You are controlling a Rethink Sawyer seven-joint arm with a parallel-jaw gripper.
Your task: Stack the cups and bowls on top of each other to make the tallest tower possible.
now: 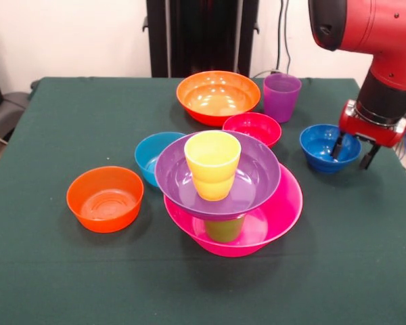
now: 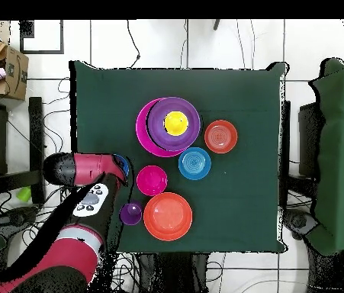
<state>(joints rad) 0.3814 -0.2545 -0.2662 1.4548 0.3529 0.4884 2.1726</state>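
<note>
**Gripper at the dark blue bowl, tower four pieces high**

The table [image 1: 47,284] carried the whole set, and you had the arm [image 1: 386,40] lowered at its edge. The tower [image 1: 223,189] stood near the table's middle: the big pink bowl [image 1: 284,210] as base, the lime green cup [image 1: 224,230] upright inside it, the big purple bowl [image 1: 257,179] resting on that cup, and the yellow cup [image 1: 212,164] standing in the purple bowl. Loose pieces lay around it: the big orange bowl [image 1: 218,96], the small orange bowl [image 1: 105,198], the light blue bowl [image 1: 152,154] touching the tower's side, the red bowl [image 1: 253,127] and the purple cup [image 1: 281,96].

The gripper [image 1: 352,150] was over the dark blue bowl [image 1: 321,145], jaws parted and holding nothing, one finger inside the bowl and the other outside its rim.

You appeared to be at the pick step for this bowl. The next move likely called for closing on the rim, lifting clear, and setting the bowl level on the yellow cup, whose narrow mouth offered little support.
</note>
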